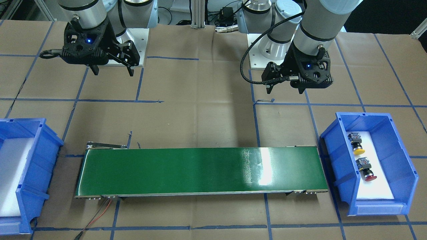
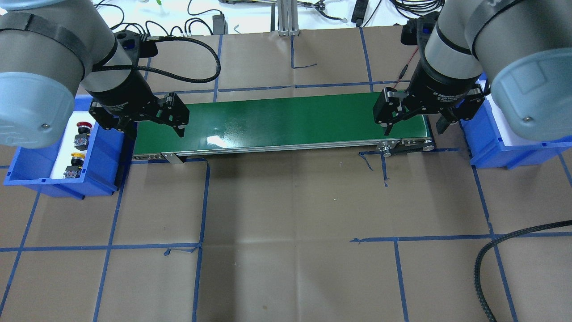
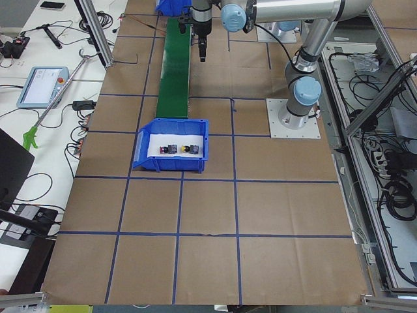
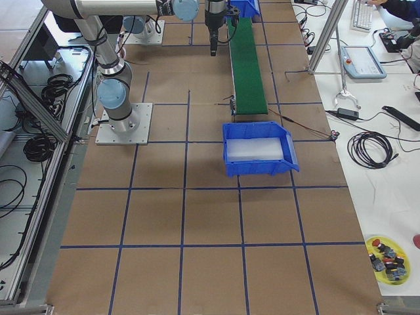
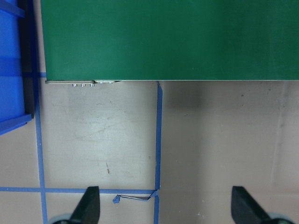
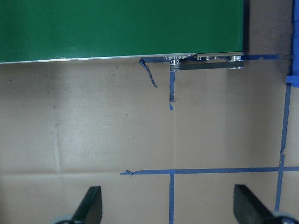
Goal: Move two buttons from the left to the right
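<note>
Two buttons lie on white padding in the blue bin [image 1: 333,156] on my left side: the yellow-capped button [image 1: 357,144] and the red-capped button [image 1: 366,170]. The overhead view shows the red button [image 2: 82,134] beyond the yellow button [image 2: 73,165] in that bin [image 2: 103,152]. My left gripper [image 2: 156,130] hangs open and empty beside the belt's left end, apart from the bin. At the belt's right end my right gripper [image 2: 413,129] is open and empty too. Both wrist views show spread fingertips [image 5: 88,207] [image 6: 91,205] with only brown paper between them.
A green conveyor belt [image 1: 200,170] runs across the table between the two bins. A second blue bin [image 1: 20,173] with white padding and nothing on it stands on my right side. Blue tape lines cross the brown paper. A black cable [image 2: 505,250] lies at the near right.
</note>
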